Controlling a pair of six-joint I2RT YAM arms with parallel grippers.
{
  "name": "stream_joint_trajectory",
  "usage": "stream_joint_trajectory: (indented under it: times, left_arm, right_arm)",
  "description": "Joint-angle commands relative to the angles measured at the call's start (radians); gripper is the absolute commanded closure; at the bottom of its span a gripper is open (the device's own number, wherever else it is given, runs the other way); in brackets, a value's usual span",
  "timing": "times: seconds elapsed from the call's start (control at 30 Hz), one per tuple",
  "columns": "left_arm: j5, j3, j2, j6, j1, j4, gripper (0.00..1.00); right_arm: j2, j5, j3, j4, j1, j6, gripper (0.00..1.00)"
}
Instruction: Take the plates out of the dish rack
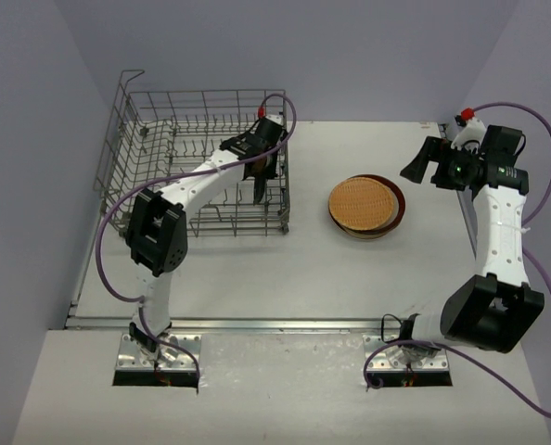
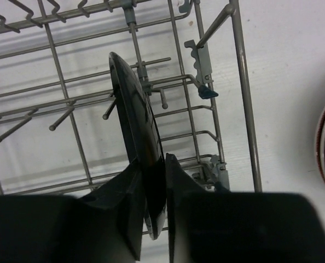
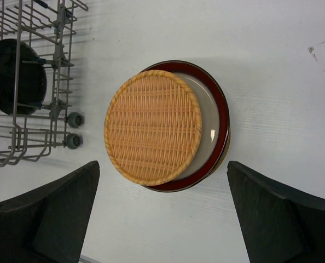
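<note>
Left hand (image 2: 152,161): is pinching the small black plate (image 2: 131,104) near its upper edge, one finger on each face, jaws narrow.
Plate's place: is standing on edge among the tines inside the dish rack (image 2: 244,109), near the rack's right wall; the rack is sitting toward the table's far left corner.
Right hand (image 3: 162,164): is hanging wide open and empty to the right of the unloaded stack.
Stack: is lying flat on the table (image 3: 272,66), right of the rack and apart from it, toward the far edge; the woven-look plate (image 3: 151,129) is on top, off-centre over the red-rimmed plate (image 3: 220,126).
Doing the lift well: probably calling for a straight pull along the plate's own plane, so the rim is clearing the tines and side wire without catching; a firm pinch seems wise, since the glaze is looking slippery.
Materials: the black plate is glossy, thin and gently dished; the rack is grey coated wire with upright pins; the top plate is showing an orange-brown basket-weave pattern; the table is matte white.
</note>
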State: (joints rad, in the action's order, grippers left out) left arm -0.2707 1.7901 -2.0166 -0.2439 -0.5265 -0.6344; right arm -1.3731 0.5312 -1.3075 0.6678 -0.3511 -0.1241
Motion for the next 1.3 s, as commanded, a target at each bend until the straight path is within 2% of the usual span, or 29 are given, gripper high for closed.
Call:
stream_joint_trajectory:
  times: [0.0, 0.03, 0.2, 0.37, 0.57, 0.7, 0.73, 0.77, 0.83, 0.93, 1.0, 1.13, 1.27]
  left_arm:
    - [0.047, 0.02, 0.023, -0.002, 0.047, 0.012, 0.96]
    - [0.053, 0.018, 0.033, 0.001, 0.052, 0.011, 1.0]
    - [0.097, 0.02, 0.124, 0.009, 0.06, 0.02, 1.0]
    - [0.133, 0.003, 0.254, 0.025, 0.06, 0.099, 1.0]
    - [0.144, 0.104, 0.345, 0.091, 0.06, 0.11, 1.0]
    - [0.2, 0.09, 0.399, 0.335, 0.018, 0.112, 1.0]
    - [0.22, 0.069, 0.415, 0.446, -0.016, 0.111, 1.0]
    - [0.209, 0.024, 0.443, 0.576, -0.054, 0.12, 1.0]
    - [0.138, -0.096, 0.515, 0.692, -0.128, 0.169, 1.0]
    - [0.062, -0.334, 0.64, 1.02, -0.279, 0.279, 1.0]
    - [0.007, -0.484, 0.702, 1.151, -0.343, 0.349, 1.0]
    - [-0.101, -0.72, 0.758, 1.397, -0.504, 0.438, 1.0]
    - [-0.139, -0.833, 0.8, 1.559, -0.592, 0.542, 1.0]
  right_arm:
    - [0.016, 0.015, -0.022, -0.009, -0.002, -0.001, 0.01]
    - [0.015, 0.018, -0.023, -0.009, -0.002, -0.003, 0.01]
    - [0.004, 0.047, -0.042, -0.002, -0.002, -0.021, 0.01]
    - [-0.024, 0.073, -0.068, 0.002, -0.002, -0.038, 0.01]
    - [-0.027, 0.09, -0.085, 0.006, -0.002, -0.046, 0.01]
    - [-0.022, 0.139, -0.098, 0.008, -0.002, -0.068, 0.01]
    - [-0.021, 0.181, -0.102, 0.01, -0.002, -0.076, 0.01]
    - [-0.021, 0.225, -0.107, 0.011, -0.002, -0.089, 0.01]
    - [-0.021, 0.308, -0.11, 0.012, -0.002, -0.117, 0.01]
    - [-0.024, 0.471, -0.096, -0.002, 0.0, -0.179, 0.01]
    - [-0.022, 0.553, -0.072, -0.025, 0.001, -0.209, 0.02]
    - [-0.022, 0.596, -0.01, -0.034, 0.041, -0.208, 0.02]
    - [-0.021, 0.598, 0.09, 0.039, 0.14, -0.119, 0.04]
